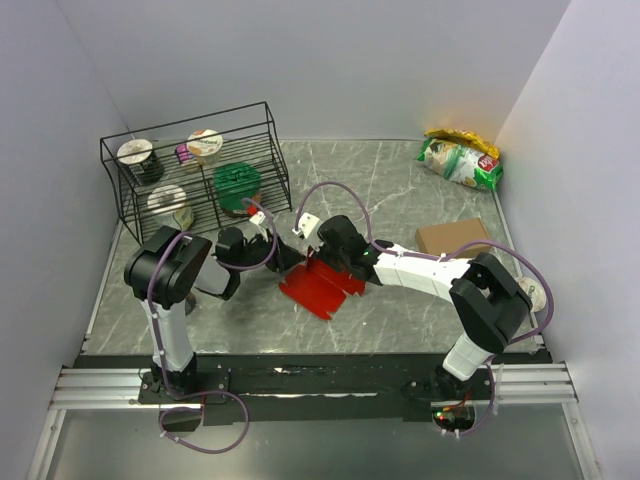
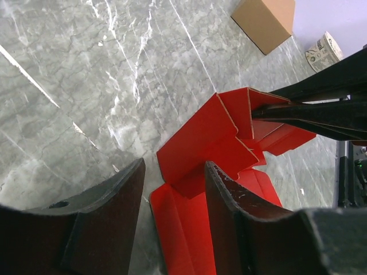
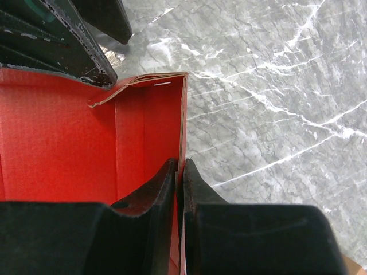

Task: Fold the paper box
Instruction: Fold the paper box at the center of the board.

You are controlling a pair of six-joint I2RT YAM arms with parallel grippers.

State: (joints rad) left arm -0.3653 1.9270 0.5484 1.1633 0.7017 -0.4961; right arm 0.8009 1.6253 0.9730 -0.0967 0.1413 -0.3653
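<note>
Paper box [image 1: 320, 287] — pinching its upright wall [image 3: 146, 126] tight in the right gripper [image 3: 179, 167], straddling the flap [image 2: 200, 143] under the half-spread left gripper [image 2: 175, 167] — best closing squarely, gently.

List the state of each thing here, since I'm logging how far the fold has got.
paper box: partly folded, one wall raised, an end flap beside it also bent up.
right claw: shut on the raised wall's edge.
left claw: open, red card between its fingers.
brown cardboard box: closed.
snack bag: lying down.
</note>
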